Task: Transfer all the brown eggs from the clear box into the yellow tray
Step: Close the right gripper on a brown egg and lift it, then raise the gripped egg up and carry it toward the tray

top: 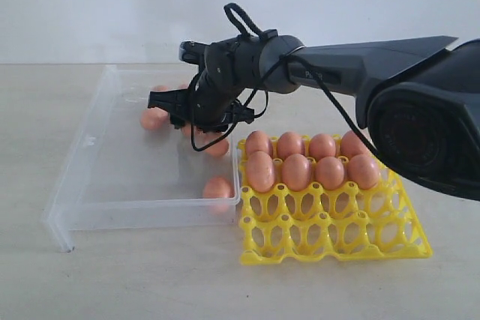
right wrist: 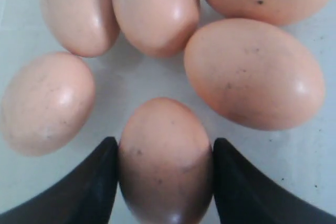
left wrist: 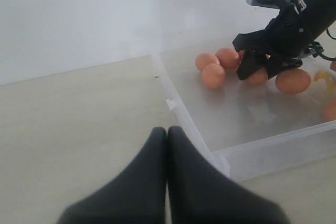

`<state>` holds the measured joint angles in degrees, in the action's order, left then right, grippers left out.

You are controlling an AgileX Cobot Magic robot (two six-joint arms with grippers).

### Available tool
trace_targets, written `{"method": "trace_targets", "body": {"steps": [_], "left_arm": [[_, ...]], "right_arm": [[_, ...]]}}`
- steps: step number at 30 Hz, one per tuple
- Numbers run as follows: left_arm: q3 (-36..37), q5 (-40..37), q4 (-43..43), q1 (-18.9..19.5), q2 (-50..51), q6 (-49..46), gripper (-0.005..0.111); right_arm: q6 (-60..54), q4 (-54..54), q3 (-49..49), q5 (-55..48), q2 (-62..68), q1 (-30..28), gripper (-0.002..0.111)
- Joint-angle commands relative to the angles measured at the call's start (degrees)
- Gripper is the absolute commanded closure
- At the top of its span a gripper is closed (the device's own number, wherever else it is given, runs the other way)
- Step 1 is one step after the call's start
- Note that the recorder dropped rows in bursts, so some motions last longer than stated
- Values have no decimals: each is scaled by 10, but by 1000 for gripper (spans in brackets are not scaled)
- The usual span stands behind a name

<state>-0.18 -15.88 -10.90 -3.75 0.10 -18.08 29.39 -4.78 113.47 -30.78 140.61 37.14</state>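
The clear box [top: 82,162] lies on the left of the table, the yellow tray [top: 337,234] against its right wall. Several brown eggs [top: 296,171] fill the tray's two back rows. More eggs [top: 154,118] cluster at the box's far side, and one egg [top: 217,187] rests in its near right corner. My right gripper [top: 199,121] reaches down into that cluster. Its fingers [right wrist: 102,177] press both sides of one egg [right wrist: 165,166], with other eggs [right wrist: 254,74] close around. My left gripper [left wrist: 167,129] is shut and empty, over the table outside the box.
The tray's two front rows [top: 330,241] of cups hold nothing. The box's low transparent wall [left wrist: 273,145] stands between my left gripper and the eggs. A white wall backs the table. The right arm's cable loops beside the gripper [top: 199,144].
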Motion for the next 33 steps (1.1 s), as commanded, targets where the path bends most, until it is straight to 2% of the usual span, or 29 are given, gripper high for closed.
{"method": "trace_targets", "body": {"steps": [1, 6, 14, 17, 22, 28, 30, 33], "left_arm": [[2, 10, -4, -3, -1, 5, 111], [2, 10, -4, -3, -1, 5, 111], [2, 10, -4, -3, -1, 5, 111], [2, 10, -4, -3, -1, 5, 111], [2, 10, -4, -3, -1, 5, 111], [2, 10, -4, -3, -1, 5, 111], [2, 10, -4, -3, -1, 5, 111], [2, 10, -4, -3, -1, 5, 111]], "right_arm": [[-3, -5, -3, 0, 13, -1, 108], [-52, 16, -3, -49, -5, 14, 108], [-66, 198, -3, -56, -76, 110, 108], [4, 268, -13, -38, -102, 149, 108], [191, 492, -89, 35, -157, 202, 108], [380, 709, -224, 83, -243, 210, 108], [395, 729, -268, 98, -281, 204, 108], [363, 729, -341, 176, -366, 193, 108]]}}
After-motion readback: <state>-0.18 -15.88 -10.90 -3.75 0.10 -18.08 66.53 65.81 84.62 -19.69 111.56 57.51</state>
